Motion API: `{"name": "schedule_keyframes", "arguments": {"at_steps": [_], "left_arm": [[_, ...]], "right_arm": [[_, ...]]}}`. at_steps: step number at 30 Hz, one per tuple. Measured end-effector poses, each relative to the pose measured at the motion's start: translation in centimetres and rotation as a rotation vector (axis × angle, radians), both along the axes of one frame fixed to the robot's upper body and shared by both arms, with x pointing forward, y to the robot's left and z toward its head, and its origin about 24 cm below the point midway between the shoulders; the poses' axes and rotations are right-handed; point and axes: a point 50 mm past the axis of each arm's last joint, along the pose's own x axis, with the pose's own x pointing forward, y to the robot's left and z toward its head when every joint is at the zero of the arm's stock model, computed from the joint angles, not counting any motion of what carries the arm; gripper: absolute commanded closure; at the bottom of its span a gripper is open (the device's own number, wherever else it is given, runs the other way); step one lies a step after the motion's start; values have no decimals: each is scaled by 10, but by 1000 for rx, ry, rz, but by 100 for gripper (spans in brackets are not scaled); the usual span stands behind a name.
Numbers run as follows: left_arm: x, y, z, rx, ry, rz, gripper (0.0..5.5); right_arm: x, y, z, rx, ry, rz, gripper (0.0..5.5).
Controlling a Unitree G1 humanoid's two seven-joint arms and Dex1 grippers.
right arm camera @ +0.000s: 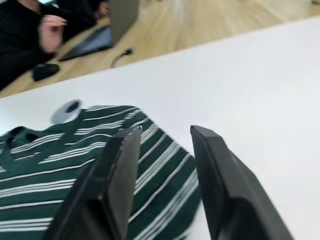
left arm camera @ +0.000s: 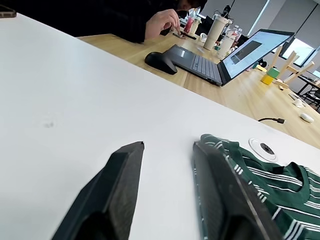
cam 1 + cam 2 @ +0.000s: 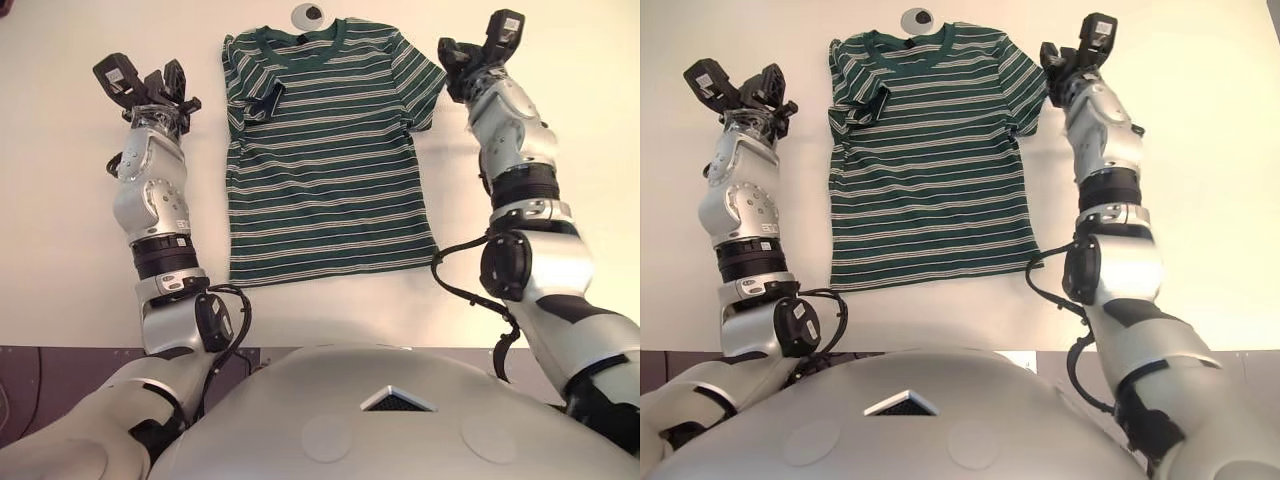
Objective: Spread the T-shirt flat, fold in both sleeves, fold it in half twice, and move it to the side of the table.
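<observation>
Green striped T-shirt (image 3: 325,170) lies spread on the white table (image 3: 60,220), one sleeve folded in. We hold our left gripper (image 2: 167,145) and right gripper (image 1: 166,131) near its shoulders, both open and empty.

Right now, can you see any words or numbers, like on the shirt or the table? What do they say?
There are no words or numbers I can read.
T-shirt: only stripes, no print.
Laptop screen: too blurred to read.
Cup behind the laptop: any print is too small to read.
</observation>
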Motion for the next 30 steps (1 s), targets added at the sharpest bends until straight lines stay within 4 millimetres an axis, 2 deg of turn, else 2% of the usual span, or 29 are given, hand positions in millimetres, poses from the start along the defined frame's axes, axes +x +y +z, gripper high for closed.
{"name": "schedule_keyframes", "arguments": {"at_steps": [1, 5, 10, 19, 30], "left_arm": [[0, 0, 0, 0, 0, -1, 372], [-1, -2, -1, 2, 4, -6, 372], [-1, -3, -1, 4, 2, -10, 372], [0, -4, -1, 5, 3, -14, 372], [1, -4, 0, 6, 3, -24, 372]], "right_arm": [[0, -1, -1, 3, 13, -9, 306], [-2, -13, -10, 22, 77, -55, 306], [-8, -13, -25, 100, 155, -76, 306], [-4, -5, -23, 127, 186, -61, 306], [-3, -4, -25, 113, 179, -66, 472]]}}
